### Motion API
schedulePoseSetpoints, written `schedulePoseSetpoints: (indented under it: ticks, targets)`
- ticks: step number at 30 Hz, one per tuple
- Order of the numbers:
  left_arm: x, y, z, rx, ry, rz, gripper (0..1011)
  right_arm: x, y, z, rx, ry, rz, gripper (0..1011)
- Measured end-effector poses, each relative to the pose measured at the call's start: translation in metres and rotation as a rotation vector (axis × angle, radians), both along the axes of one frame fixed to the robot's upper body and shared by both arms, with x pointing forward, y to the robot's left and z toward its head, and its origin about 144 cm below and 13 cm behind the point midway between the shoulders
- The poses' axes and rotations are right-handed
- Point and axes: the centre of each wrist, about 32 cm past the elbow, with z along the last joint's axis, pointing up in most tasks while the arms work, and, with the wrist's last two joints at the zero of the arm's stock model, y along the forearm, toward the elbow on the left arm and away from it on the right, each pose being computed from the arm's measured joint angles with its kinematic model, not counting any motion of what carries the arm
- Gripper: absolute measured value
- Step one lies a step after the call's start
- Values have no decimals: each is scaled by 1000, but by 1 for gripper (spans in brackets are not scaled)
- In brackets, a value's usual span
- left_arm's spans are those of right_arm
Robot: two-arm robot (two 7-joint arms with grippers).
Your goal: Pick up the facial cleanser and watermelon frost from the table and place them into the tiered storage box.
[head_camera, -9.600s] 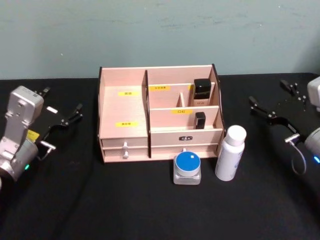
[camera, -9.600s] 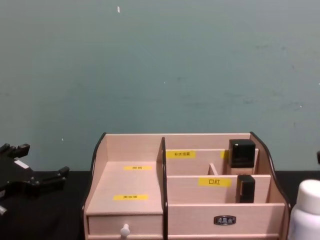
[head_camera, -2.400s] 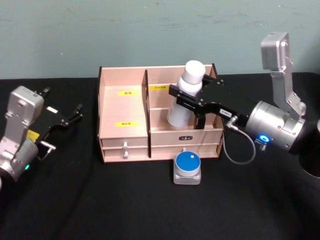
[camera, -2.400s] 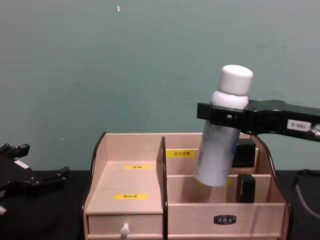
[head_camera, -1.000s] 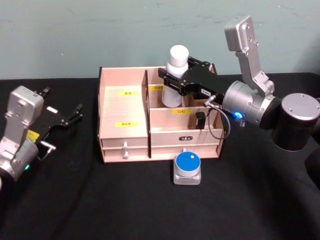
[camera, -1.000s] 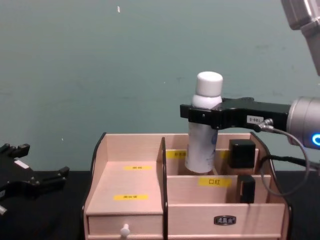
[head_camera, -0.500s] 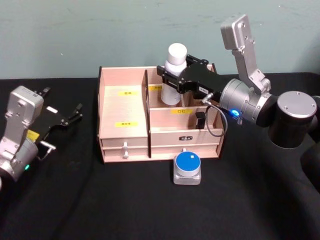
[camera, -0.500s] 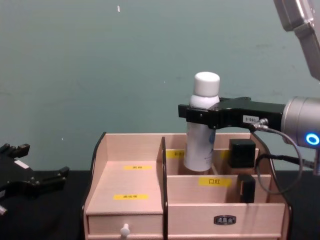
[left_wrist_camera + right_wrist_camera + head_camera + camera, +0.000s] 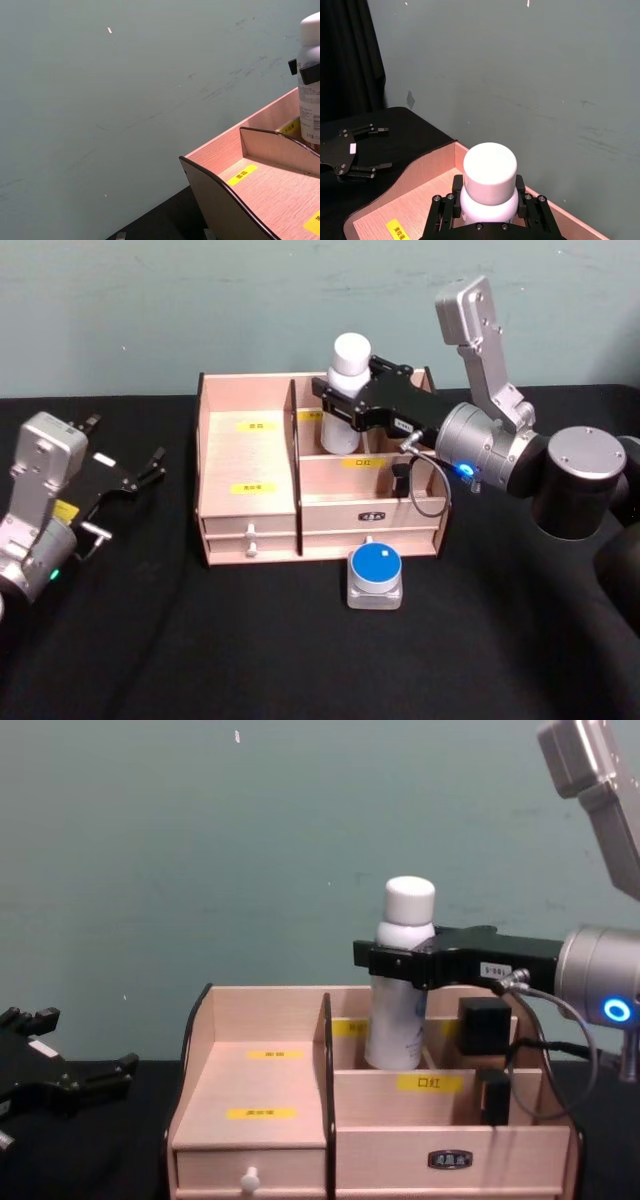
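My right gripper (image 9: 343,406) is shut on the upright white bottle with a white cap, the facial cleanser (image 9: 348,385), holding it just below the cap. The bottle's lower part sits inside the rear upper compartment of the tiered storage box (image 9: 245,455), next to the middle divider. From the chest, the bottle (image 9: 398,1020) dips behind the compartment's front wall, gripper (image 9: 400,960) above the box (image 9: 260,1080). The right wrist view looks down on the cap (image 9: 490,172). A small jar with a blue lid, the watermelon frost (image 9: 375,575), stands on the table before the box. My left gripper (image 9: 135,475) rests open at the left.
Two black items (image 9: 483,1025) (image 9: 490,1095) stand in the box's right compartments, close beside the bottle. The box has two bottom drawers with a white knob (image 9: 251,540). Black cloth covers the table (image 9: 250,650); a teal wall stands close behind.
The right gripper has lifted the bottle from the table and carried it left and back into the rear compartment. The left arm and the blue-lidded jar have not moved.
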Motion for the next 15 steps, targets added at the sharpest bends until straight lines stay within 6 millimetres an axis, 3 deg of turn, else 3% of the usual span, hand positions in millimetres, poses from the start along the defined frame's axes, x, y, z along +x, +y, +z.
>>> schedulePoseSetpoints:
  ticks: [15]
  targets:
    - [0,0,0,0,0,0,1001,3,0,-7,-5,18,-1,593]
